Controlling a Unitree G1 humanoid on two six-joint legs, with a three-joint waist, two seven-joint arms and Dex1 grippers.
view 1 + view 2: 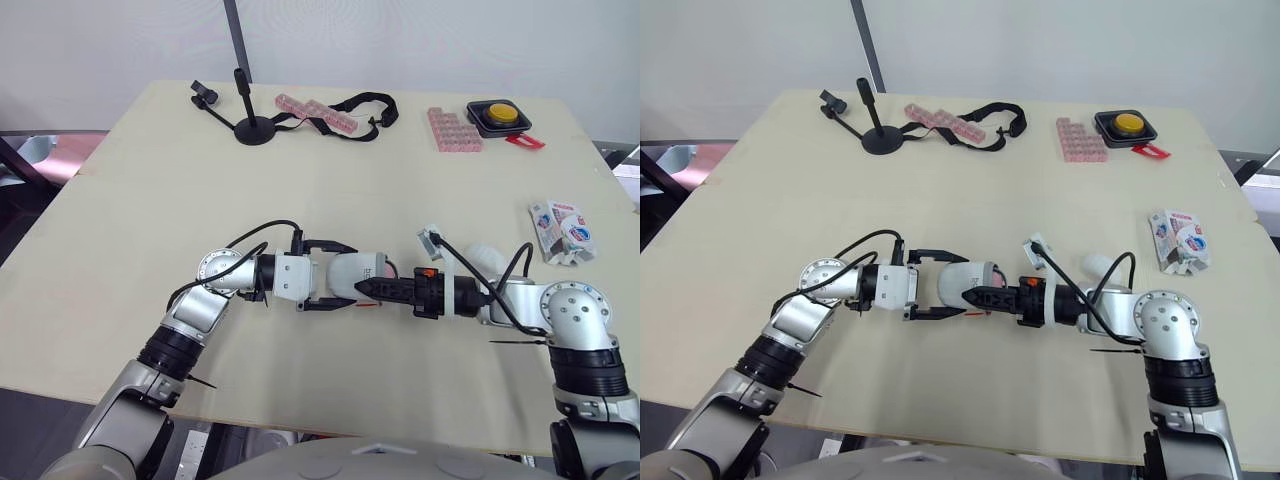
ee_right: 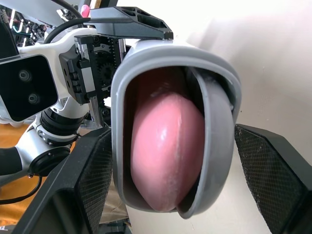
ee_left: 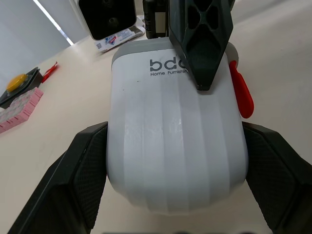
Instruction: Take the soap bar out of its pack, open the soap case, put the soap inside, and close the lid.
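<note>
Where the rounded grey-rimmed case point(image 2: 175, 53) gapes, glossy pink soap point(image 2: 165, 151) shows.

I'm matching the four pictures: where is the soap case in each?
Left eye view: soap case, near middle of the table.
Right eye view: soap case, same spot.
Left wrist view: soap case, centre.
Right wrist view: soap case, centre, soap inside.
Shared landmark: left gripper clamped on it.

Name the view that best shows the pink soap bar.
Right wrist view: it looks into the open white plastic soap case, where the pink oval soap bar sits. Eye views show a pink sliver; left wrist view, the case's shell.
</note>
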